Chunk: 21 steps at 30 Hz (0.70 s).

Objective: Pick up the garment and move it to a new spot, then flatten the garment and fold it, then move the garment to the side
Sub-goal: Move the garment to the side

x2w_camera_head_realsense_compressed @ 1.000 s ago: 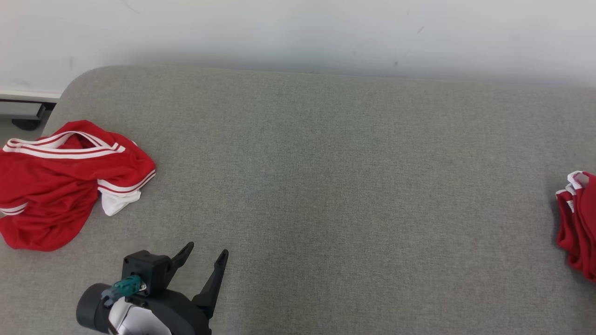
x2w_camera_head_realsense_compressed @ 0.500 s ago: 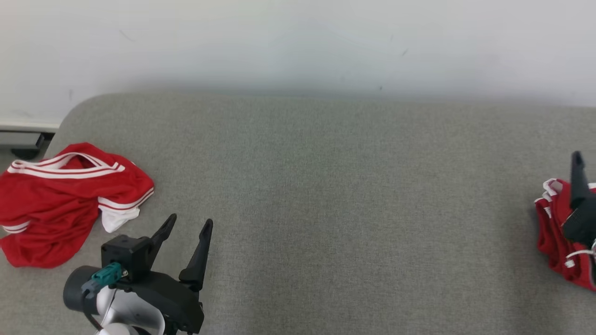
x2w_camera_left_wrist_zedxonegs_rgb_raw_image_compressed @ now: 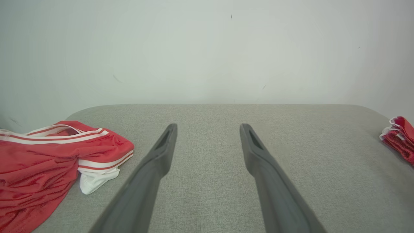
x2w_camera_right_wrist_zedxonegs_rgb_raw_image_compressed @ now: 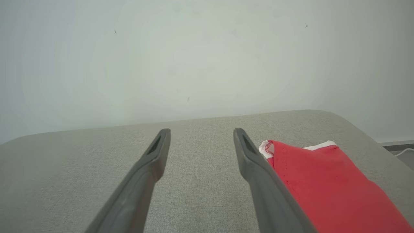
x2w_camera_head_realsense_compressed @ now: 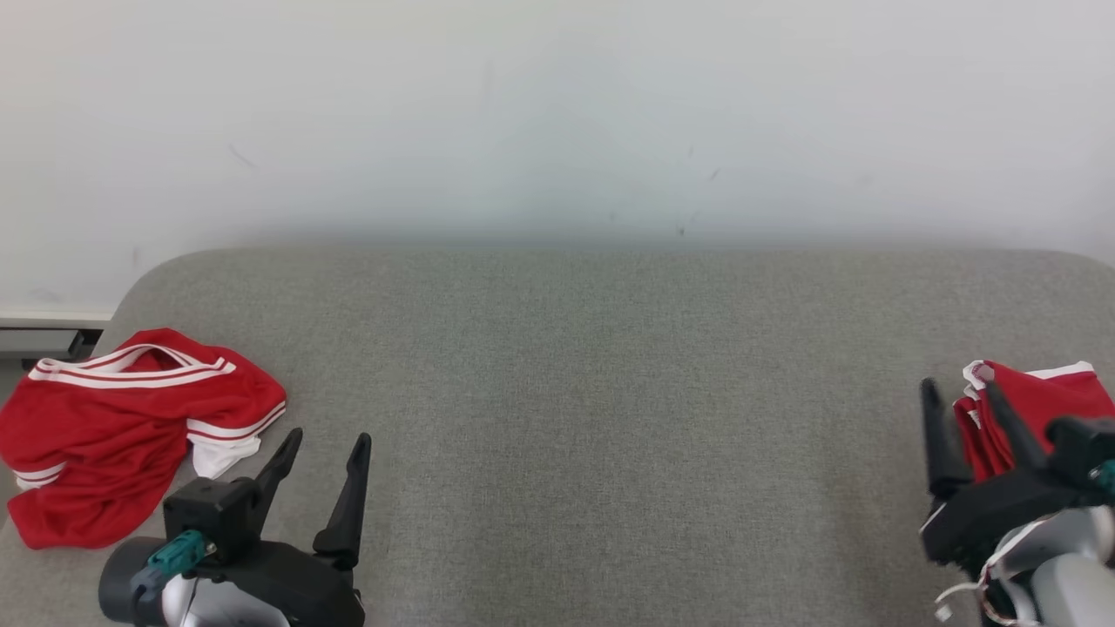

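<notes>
1. Our left jaws stand spread wide over the front left part of the grey bench (x2w_camera_head_realsense_compressed: 610, 392). Their two dark fingers (x2w_camera_head_realsense_compressed: 351, 496) point toward the wall (x2w_camera_head_realsense_compressed: 557, 113), with nothing but bare fabric between them.
2. In the left wrist view the same fingers (x2w_camera_left_wrist_zedxonegs_rgb_raw_image_compressed: 155, 171) frame an empty strip of bench; they hold nothing and pinch nothing.
3. The crumpled red garment (x2w_camera_head_realsense_compressed: 113, 427), with white stripes, lies at the bench's left end, near the back left corner. Its white hem sits just beside the outer finger of the left jaws but apart from it.
4. Our right jaws are also spread wide, near the front right corner, and are empty between the fingers (x2w_camera_head_realsense_compressed: 939, 444).
5. A folded red garment (x2w_camera_head_realsense_compressed: 1045, 401) with white trim lies at the bench's right end, just beside the right jaws.
6. In the right wrist view one finger (x2w_camera_right_wrist_zedxonegs_rgb_raw_image_compressed: 255, 168) crosses the folded garment's near left edge (x2w_camera_right_wrist_zedxonegs_rgb_raw_image_compressed: 323, 181); we cannot tell whether it touches the cloth.
7. The two garments lie well apart, at opposite ends of the bench.
</notes>
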### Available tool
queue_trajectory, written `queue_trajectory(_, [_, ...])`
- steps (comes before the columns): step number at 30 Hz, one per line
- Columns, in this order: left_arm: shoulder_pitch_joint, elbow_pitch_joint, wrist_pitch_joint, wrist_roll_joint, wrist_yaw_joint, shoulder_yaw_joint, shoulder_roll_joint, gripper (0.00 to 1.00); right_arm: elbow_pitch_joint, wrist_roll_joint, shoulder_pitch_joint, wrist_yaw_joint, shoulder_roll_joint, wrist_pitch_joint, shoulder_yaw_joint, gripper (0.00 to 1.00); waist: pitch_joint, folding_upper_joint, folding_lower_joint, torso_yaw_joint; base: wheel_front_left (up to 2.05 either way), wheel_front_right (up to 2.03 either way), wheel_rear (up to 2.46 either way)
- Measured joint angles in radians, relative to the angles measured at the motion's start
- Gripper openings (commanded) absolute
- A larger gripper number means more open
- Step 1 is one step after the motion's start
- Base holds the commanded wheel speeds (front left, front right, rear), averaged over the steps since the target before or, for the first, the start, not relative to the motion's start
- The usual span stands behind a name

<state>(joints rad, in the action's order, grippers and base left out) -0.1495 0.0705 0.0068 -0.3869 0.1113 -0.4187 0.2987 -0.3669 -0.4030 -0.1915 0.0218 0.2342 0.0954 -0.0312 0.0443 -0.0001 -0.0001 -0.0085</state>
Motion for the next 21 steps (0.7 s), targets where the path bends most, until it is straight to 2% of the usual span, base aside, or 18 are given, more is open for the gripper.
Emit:
queue_trajectory(6, [0.005,0.012,-0.017,0.007,0.004,0.022,-0.013,1.00,0.070,0.000,0.085,-0.017,-0.065,0.011,0.025,1.00,0.021,-0.0001,0.0000,-0.002,0.00,0.00,0.00])
queue_trajectory(13, [0.046,0.044,-0.018,0.008,0.012,0.039,-0.011,1.00,0.101,-0.007,0.159,-0.060,-0.112,0.011,0.015,1.00,0.039,0.0000,0.0001,0.011,0.00,0.00,0.00])
queue_trajectory(21, [0.085,0.046,-0.018,0.008,0.012,0.049,-0.011,1.00,0.119,-0.018,0.208,-0.075,-0.125,0.009,0.011,1.00,0.052,0.0001,0.0001,0.009,0.00,0.00,0.00])
